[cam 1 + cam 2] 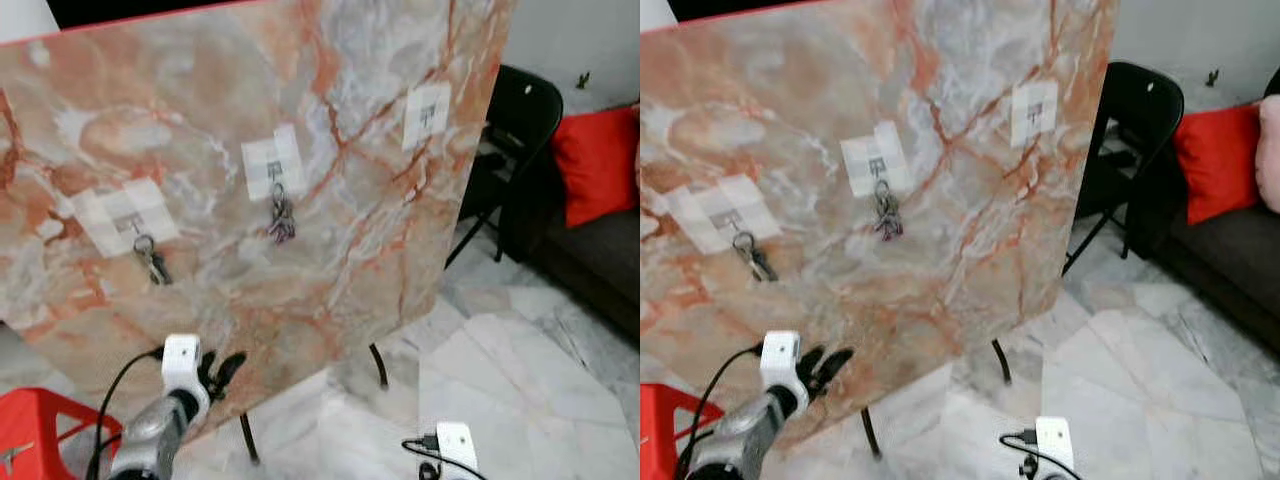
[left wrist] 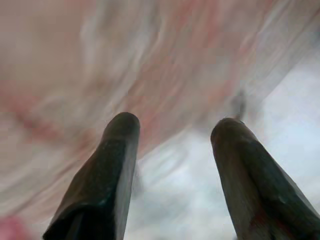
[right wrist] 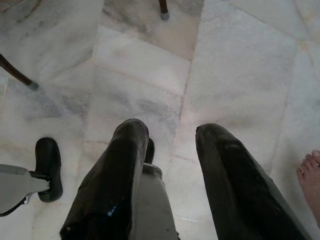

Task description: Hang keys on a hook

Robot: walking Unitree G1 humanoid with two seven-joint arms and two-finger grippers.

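Note:
A pink marble board (image 1: 200,100) stands tilted before me with three taped hooks. On the left hook (image 1: 130,222) hangs a small key set (image 1: 152,260). A second bunch of keys (image 1: 281,220) hangs from the middle hook (image 1: 274,168). The right hook (image 1: 427,113) is bare. My left gripper (image 1: 225,370) is low by the board's bottom edge, open and holding nothing; its fingers (image 2: 117,150) point at the blurred board. My right gripper (image 3: 172,132) hangs low over the floor, open and holding nothing.
A black folding chair (image 1: 520,120) stands right of the board, with a red cushion (image 1: 595,160) on a dark sofa behind it. A red stool (image 1: 30,430) sits at lower left. Board legs (image 1: 380,365) rest on the marble floor. A person's bare foot (image 3: 310,175) is near.

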